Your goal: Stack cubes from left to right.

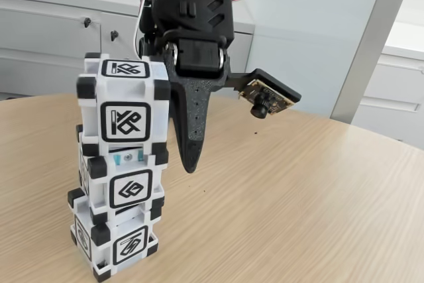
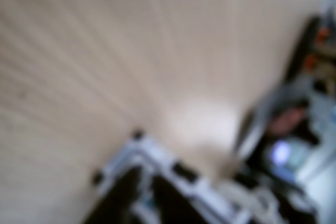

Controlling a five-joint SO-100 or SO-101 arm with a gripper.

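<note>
A: Near edge first. What's on the table [image 1: 298,197]?

B: Three cubes in one stack, left of centre in the fixed view. Bottom cube [image 1: 116,243], middle cube [image 1: 122,187], top cube [image 1: 126,107]. Stack's long axis is vertical, glyph faces turned toward the camera and a bit right. Cubes are slightly twisted against each other, and the column is not quite straight.

A: Arm pose?

B: Arm [image 1: 189,11] comes down from the top edge, just behind and right of the top cube. One black finger [image 1: 192,130] points straight down, its tip level with the middle cube and clear of the table. Wrist camera [image 1: 265,101] sticks out to the right on a bracket.

A: Gripper [image 1: 179,140] state?

B: Not fully closed. The second finger is hidden behind the stack, but the wrist view shows a gap between the two fingers. Can't tell whether the finger touches the cubes.

A: Farther back?

B: White cabinets [image 1: 59,28] with dark knobs, and a pale wall.

A: Wrist view?

B: Heavily blurred. Wood grain, plus a white and black cube corner [image 2: 157,166] at the bottom. Clutter at right is unreadable.
</note>
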